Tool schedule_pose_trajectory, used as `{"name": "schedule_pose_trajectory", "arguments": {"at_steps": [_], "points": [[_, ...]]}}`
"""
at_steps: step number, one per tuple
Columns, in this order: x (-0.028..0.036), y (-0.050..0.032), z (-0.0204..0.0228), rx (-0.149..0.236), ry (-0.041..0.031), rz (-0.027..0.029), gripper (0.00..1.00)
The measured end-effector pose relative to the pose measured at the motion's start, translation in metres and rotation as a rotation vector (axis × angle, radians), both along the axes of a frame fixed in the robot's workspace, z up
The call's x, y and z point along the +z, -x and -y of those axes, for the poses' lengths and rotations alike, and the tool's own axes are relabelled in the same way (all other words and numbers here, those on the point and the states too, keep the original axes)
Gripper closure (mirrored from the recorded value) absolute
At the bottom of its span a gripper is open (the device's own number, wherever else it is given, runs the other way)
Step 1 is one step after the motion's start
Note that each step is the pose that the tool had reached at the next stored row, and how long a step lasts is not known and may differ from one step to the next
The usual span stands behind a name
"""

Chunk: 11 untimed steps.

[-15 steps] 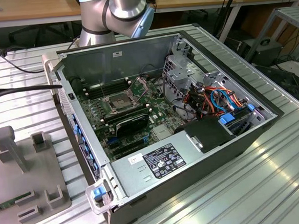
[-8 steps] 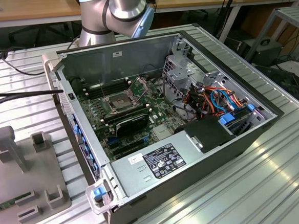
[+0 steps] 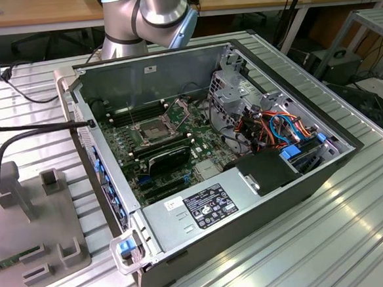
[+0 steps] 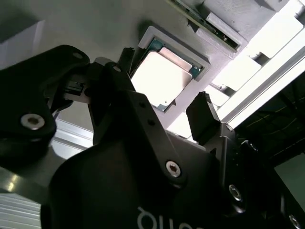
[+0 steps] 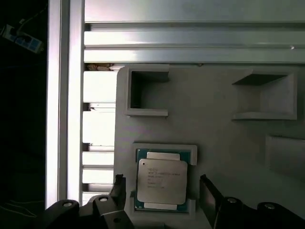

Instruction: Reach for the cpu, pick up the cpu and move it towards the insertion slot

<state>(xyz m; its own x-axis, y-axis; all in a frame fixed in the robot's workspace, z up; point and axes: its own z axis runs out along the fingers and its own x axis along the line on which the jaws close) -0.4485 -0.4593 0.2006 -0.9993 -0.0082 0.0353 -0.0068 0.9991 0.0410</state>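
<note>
The cpu (image 5: 162, 181) (image 4: 159, 76) is a flat pale silvery square lying in a shallow nest of a grey fixture plate (image 5: 214, 133). In both wrist views my gripper (image 5: 164, 191) (image 4: 164, 85) is open. One black finger (image 5: 119, 188) stands on one side of the chip and the other finger (image 5: 209, 193) on the opposite side, with nothing held between them. I cannot tell whether they touch the nest. In the exterior view the insertion slot (image 3: 152, 130), a square socket with a metal frame and dark centre, sits on the motherboard inside the open computer case (image 3: 292, 176).
The grey fixture plate (image 3: 32, 220) lies to the exterior view's left of the case, with raised blocks and pockets (image 5: 147, 93). Cables (image 3: 33, 128) run across it. Inside the case are a drive cage (image 3: 237, 91), coloured wiring (image 3: 276, 128) and a power supply (image 3: 209, 208).
</note>
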Motion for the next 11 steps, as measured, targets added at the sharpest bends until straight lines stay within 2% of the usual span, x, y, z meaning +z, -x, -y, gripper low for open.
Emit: {"name": "schedule_pose_trajectory", "arguments": {"at_steps": [5, 7, 11], "points": [[-0.0078, 0.0000, -0.0052, -0.003, 0.0000, -0.0004, 0.28], [-0.0112, 0.0000, -0.0058, -0.006, 0.0001, -0.0008, 0.28], [-0.0135, 0.0000, -0.0059, -0.006, 0.0005, -0.0011, 0.28]]}}
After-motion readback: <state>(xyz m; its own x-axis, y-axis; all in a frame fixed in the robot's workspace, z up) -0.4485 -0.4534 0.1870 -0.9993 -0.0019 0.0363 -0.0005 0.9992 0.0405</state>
